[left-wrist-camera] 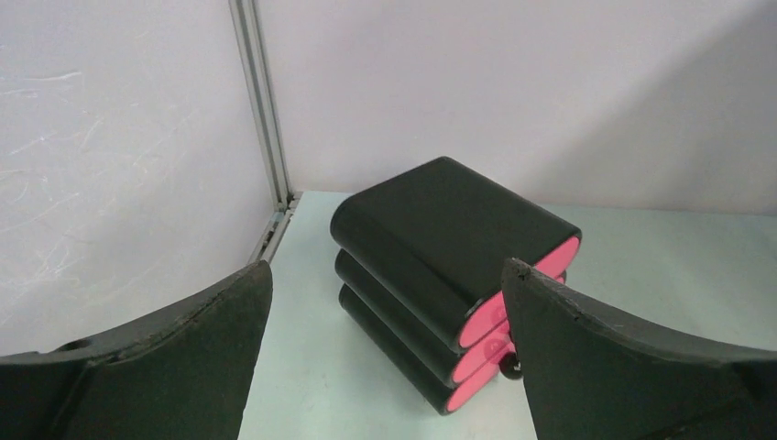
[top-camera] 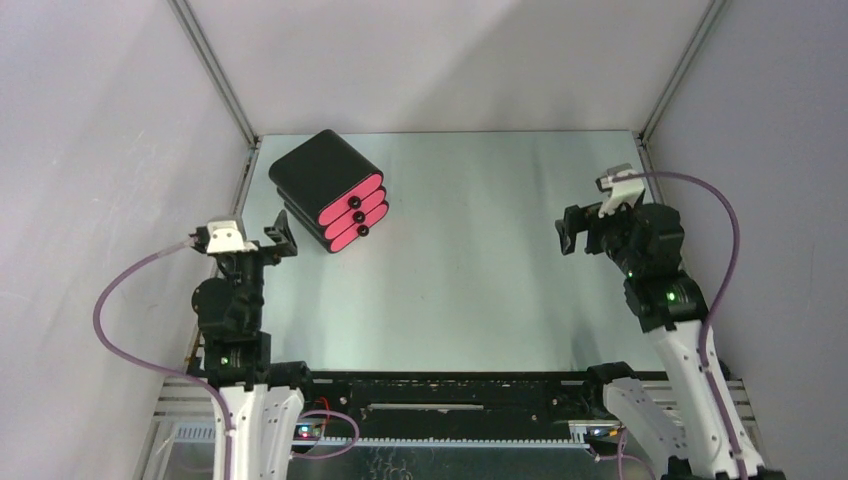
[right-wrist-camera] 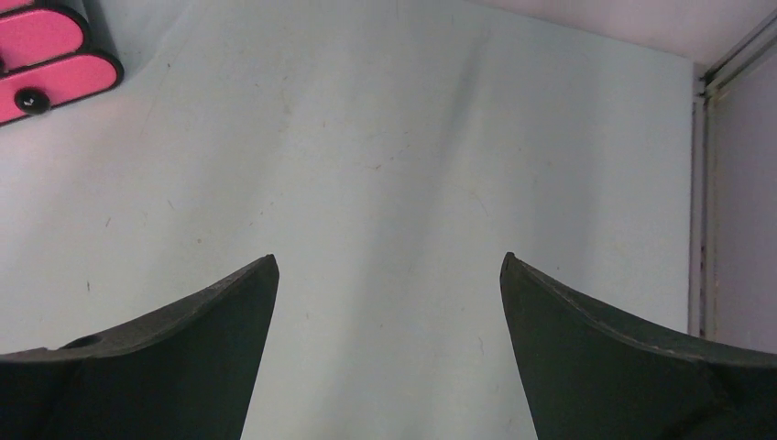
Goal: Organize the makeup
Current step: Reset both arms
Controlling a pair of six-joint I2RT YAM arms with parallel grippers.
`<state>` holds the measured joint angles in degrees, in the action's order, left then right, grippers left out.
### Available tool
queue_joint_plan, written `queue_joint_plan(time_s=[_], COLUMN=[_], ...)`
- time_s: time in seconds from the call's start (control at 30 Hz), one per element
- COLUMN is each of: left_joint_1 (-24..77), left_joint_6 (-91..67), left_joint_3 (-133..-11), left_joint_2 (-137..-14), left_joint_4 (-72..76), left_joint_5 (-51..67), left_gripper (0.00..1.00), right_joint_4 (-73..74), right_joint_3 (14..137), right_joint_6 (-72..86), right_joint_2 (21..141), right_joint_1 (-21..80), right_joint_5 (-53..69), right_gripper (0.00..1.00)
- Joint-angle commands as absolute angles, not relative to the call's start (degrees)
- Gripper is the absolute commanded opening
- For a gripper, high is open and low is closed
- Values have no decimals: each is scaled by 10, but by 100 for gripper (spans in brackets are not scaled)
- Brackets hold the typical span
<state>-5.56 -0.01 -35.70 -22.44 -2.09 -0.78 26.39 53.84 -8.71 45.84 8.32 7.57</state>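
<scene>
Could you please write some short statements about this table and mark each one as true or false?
1. The box has three pink drawers. True.
2. One drawer is pulled far out. False: all three look pushed in.
3. The left gripper and the right gripper both have open, empty jaws. True.
4. Makeup lies in front of the box. False: no makeup shows on the table in any view.
5. The box stands near the right arm. False: it stands at the far left, close to the left gripper.

Matte-black left claw (left-wrist-camera: 386, 263) and right claw (right-wrist-camera: 389, 257), white links (top-camera: 250, 420), mauve cables (top-camera: 737, 235).
</scene>
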Motion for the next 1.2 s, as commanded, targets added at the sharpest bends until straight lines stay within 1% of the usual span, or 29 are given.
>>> queue_joint_plan(time_s=[0.0, 0.1, 0.23, 0.47, 0.87, 1.17], left_joint_1=[-60, -60, -60, -60, -60, -59], left_joint_6=[-1, 13, 24, 35, 39, 41], left_joint_3=[-330, -321, -318, -306, -293, -292], left_joint_2=[-181, -161, -154, -165, -114, -120], left_joint_4=[-45, -44, -41, -42, -41, -40], left_joint_5=[48, 81, 81, 82, 81, 81], left_gripper=[100, 100, 100, 100, 100, 100], right_joint_4=[263, 260, 256, 260, 263, 265], right_joint_3=[502, 474, 462, 462, 462, 462], right_joint_6=[-101, -113, -112, -113, -117, -117], right_joint_2=[377, 334, 308, 308, 292, 292], right_joint_1=[78, 72, 52, 50, 48, 48], right_joint_5=[61, 62, 74, 75, 70, 84], right_gripper=[100, 100, 100, 100, 100, 100])
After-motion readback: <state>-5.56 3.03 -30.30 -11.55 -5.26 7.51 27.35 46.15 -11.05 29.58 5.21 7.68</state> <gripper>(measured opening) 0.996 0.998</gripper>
